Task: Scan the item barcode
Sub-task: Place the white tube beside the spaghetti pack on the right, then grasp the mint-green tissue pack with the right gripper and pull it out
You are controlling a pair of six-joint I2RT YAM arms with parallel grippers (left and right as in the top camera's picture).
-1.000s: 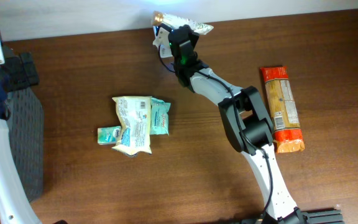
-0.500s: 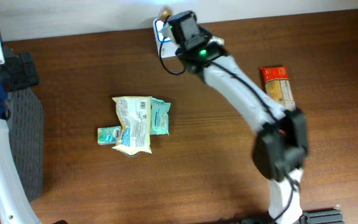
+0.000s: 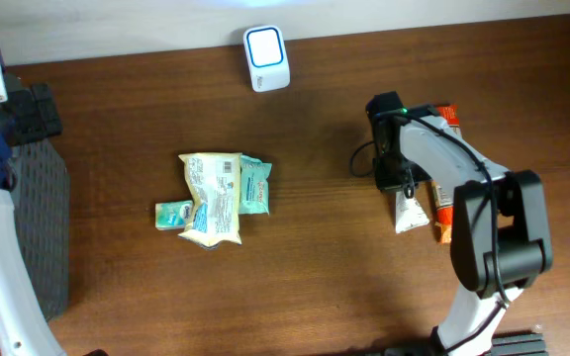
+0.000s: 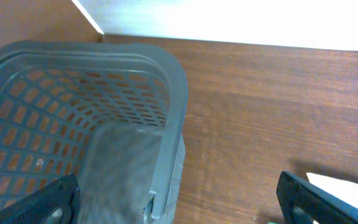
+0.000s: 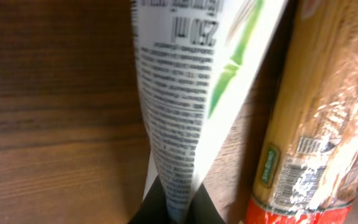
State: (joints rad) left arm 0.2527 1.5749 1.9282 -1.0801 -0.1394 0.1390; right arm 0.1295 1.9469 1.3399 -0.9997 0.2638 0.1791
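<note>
My right gripper [image 5: 176, 208] is shut on the end of a white tube [image 5: 191, 81] with small black print and a green leaf mark. The tube [image 3: 410, 213] hangs just over the table at the right, close beside a long pack of spaghetti [image 5: 316, 124]. From overhead the right gripper [image 3: 401, 186] is far from the white barcode scanner [image 3: 266, 58], which stands at the table's back edge. My left gripper [image 4: 179, 205] is open with nothing between its fingers, above the rim of a grey basket [image 4: 173, 81].
A pile of pale and teal packets [image 3: 214, 196] lies left of the table's middle. The grey basket [image 3: 38, 227] stands at the far left edge. The spaghetti pack [image 3: 443, 210] lies partly under my right arm.
My right arm has swung from the scanner at the back to the right side, carrying the tube down beside the spaghetti pack. The left arm has not moved.
</note>
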